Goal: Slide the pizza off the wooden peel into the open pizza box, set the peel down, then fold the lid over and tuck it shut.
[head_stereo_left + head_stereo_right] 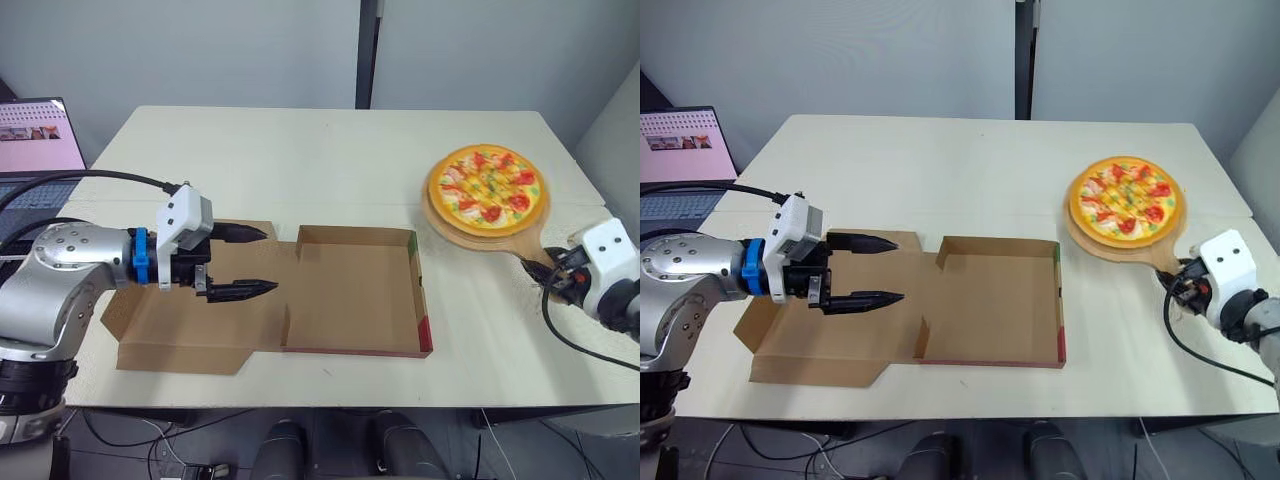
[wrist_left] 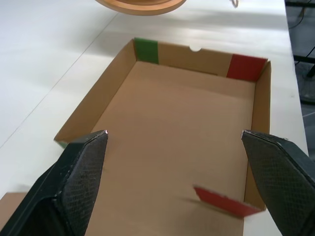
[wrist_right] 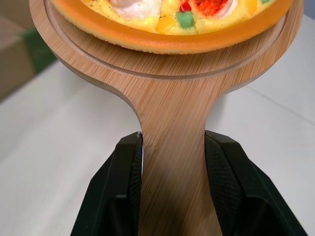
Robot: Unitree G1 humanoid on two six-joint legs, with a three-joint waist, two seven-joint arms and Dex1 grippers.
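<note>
A pizza (image 1: 487, 188) with red and green toppings lies on a round wooden peel (image 1: 497, 238) at the right side of the table. My right gripper (image 1: 553, 273) is shut on the peel's handle (image 3: 172, 123), one black finger (image 3: 125, 167) pressed against each side. The open cardboard pizza box (image 1: 350, 300) sits in the middle of the table, its tray empty. Its lid (image 1: 180, 335) lies flat to the left. My left gripper (image 1: 270, 260) hovers open over the lid near the hinge, fingertips pointing at the tray and holding nothing.
A laptop (image 1: 40, 135) with a pink screen stands off the table's far left corner. Bare white tabletop (image 1: 300, 160) stretches behind the box and between box and peel. A black cable (image 1: 575, 340) trails from my right wrist near the table's right edge.
</note>
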